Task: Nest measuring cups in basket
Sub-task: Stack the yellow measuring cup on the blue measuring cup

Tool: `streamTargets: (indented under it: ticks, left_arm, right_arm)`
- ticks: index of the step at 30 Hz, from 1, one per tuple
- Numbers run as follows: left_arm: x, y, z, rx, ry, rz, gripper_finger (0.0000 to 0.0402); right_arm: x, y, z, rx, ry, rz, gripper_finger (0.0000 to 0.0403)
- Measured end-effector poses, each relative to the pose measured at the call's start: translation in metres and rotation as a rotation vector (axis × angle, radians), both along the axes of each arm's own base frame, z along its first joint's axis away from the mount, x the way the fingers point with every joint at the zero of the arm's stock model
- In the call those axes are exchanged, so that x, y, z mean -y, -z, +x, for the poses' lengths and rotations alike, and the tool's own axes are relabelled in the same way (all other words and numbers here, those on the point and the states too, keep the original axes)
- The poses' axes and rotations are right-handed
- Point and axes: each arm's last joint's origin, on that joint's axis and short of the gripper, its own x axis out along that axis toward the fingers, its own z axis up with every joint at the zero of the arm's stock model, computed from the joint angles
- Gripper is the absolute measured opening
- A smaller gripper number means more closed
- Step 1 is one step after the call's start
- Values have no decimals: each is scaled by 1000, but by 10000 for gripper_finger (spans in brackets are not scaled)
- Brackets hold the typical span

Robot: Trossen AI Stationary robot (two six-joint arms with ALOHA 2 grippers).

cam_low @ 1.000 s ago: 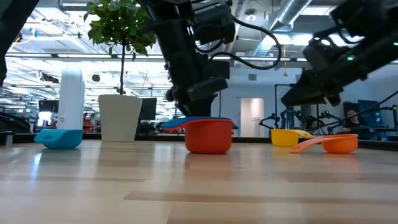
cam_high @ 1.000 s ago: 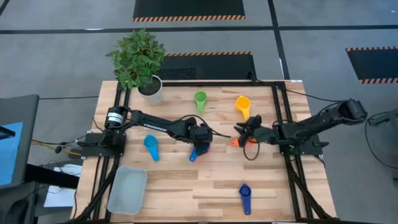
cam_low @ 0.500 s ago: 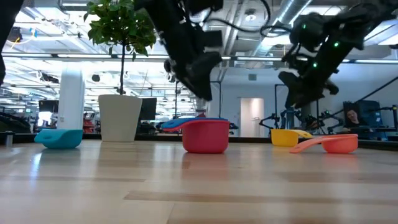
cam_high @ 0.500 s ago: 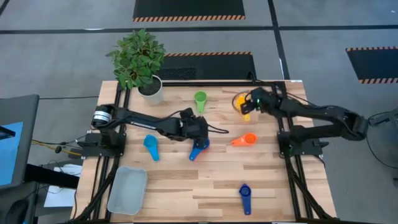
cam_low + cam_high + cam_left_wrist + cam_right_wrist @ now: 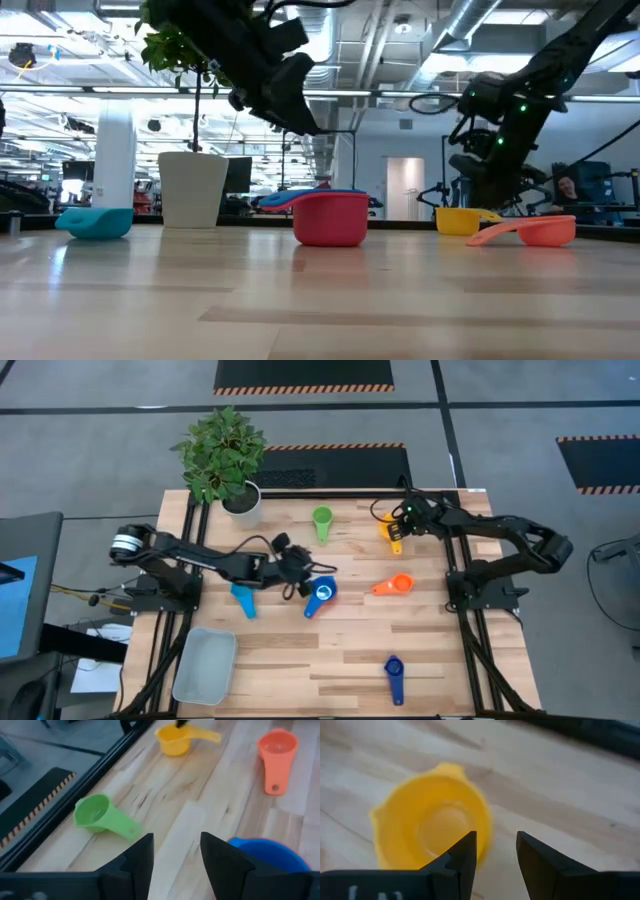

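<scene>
My left gripper is open and raised above the table, just left of the blue cup. In the low view that cup's rim shows on top of the red cup. My right gripper is open over the yellow cup near the far edge. One finger is over the cup's rim and the other is beside it; I see no touch. The green cup, orange cup, light blue cup and dark blue cup lie apart on the table. The basket sits at the near left corner.
A white plant pot with a leafy plant stands at the far left corner. Black frame rails run along both table sides. Bare wood lies between the basket and the dark blue cup.
My left gripper has risen off the blue cup and drawn back toward the table's left; the cup stays where it was. My right gripper has swung from beside the orange cup toward the far edge and now hangs over the yellow cup.
</scene>
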Motion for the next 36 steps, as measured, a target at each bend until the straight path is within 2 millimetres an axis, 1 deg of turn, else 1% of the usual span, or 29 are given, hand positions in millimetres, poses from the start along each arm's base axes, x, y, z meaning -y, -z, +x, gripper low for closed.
streamTargets:
  ticks: [4, 7, 9, 12, 14, 15, 17, 20, 22, 26, 28, 30, 33, 36]
  left_arm:
    - [-6, 4, -23, 62, -38, -25, 148]
    - [-7, 7, -36, 117, -44, -42, 144]
    - [-8, 9, -45, 139, -50, -53, 140]
    - [-8, 12, -53, 180, -61, -74, 133]
    - [-8, 12, -55, 196, -72, -89, 128]
    - [-8, 12, -55, 203, -77, -96, 126]
    - [-8, 12, -56, 205, -78, -99, 122]
    - [-8, 13, -56, 204, -78, -99, 118]
    - [-8, 13, -56, 204, -78, -99, 115]
    - [-8, 12, -55, 220, -74, -103, 113]
    - [-8, 10, -54, 240, -66, -114, 113]
    - [-8, 8, -52, 264, -61, -120, 113]
    - [-7, 6, -51, 286, -46, -110, 113]
    - [-7, 3, -50, 298, -31, -91, 113]
  right_arm:
    - [1, 8, 3, -23, -12, 22, 152]
    - [2, 11, 5, -27, -28, 27, 133]
    - [1, 11, 5, -26, -33, 25, 109]
    - [-1, 7, 7, -12, -45, 13, 60]
    - [-5, 3, 9, 14, -52, 7, 25]
    - [-8, 1, 11, 34, -56, 12, 16]
    - [-16, -5, 16, 90, -72, 20, 17]
    - [-31, -11, 25, 174, -109, 67, 35]
    - [-42, -13, 31, 219, -122, 103, 39]
    - [-63, -18, 44, 276, -174, 146, 20]
    - [-73, -24, 53, 294, -225, 137, 11]
    - [-84, -29, 62, 322, -250, 116, 10]
    - [-100, -34, 75, 407, -260, 77, 25]
    - [-116, -37, 90, 543, -231, 76, 38]
